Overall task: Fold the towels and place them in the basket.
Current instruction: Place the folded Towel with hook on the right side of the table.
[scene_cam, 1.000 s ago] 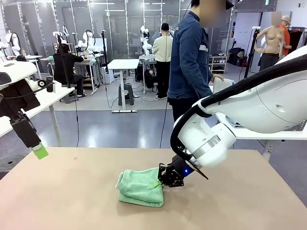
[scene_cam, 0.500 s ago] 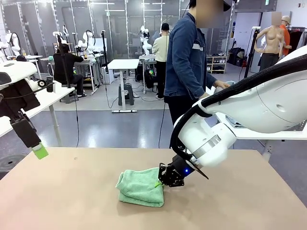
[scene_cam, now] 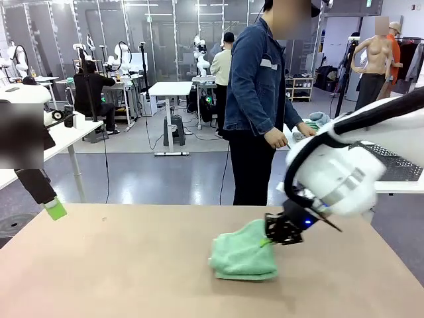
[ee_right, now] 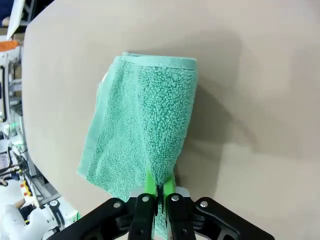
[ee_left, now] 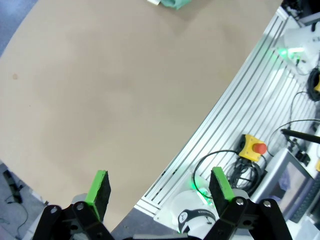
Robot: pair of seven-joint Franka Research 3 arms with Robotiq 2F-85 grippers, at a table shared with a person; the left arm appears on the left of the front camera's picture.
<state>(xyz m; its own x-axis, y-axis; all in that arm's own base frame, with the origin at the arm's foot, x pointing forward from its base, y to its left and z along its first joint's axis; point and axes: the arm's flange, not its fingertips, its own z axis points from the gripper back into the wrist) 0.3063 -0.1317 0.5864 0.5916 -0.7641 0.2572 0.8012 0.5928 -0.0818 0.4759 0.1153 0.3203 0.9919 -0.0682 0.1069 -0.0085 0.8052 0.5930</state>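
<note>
Front view: the towel (scene_cam: 244, 255) is carried folded in a soft bundle just above the table (scene_cam: 112, 265), right of the middle, and its upper right edge rises to the right gripper (scene_cam: 279, 233). That gripper is clamped on this edge, and its arm comes in from the right. The left gripper (scene_cam: 54, 208) hangs over the table's far left edge, well apart from the towel, with one green pad showing at its tip. A person (scene_cam: 255, 99) in a denim jacket stands at the far side, turned sideways, with one hand (scene_cam: 275, 138) down by the hip.

Left wrist view: the left gripper (ee_left: 160, 187) has its two fingers wide apart with nothing between them. It is above the bare table (ee_left: 100, 100) near its edge. A corner of the towel (ee_left: 167, 3) shows at the top edge, far from the fingers. Beyond the table's edge are a ribbed metal rail (ee_left: 235, 100) and a yellow box with a red button (ee_left: 252, 146).

Right wrist view: the right gripper (ee_right: 159, 187) has its pads pressed together on a pinch of the towel (ee_right: 145, 125). The towel spreads away from the fingers in folded layers, with its far edge a neat fold. The table (ee_right: 260, 75) lies under it, and the towel's shadow falls beside it
</note>
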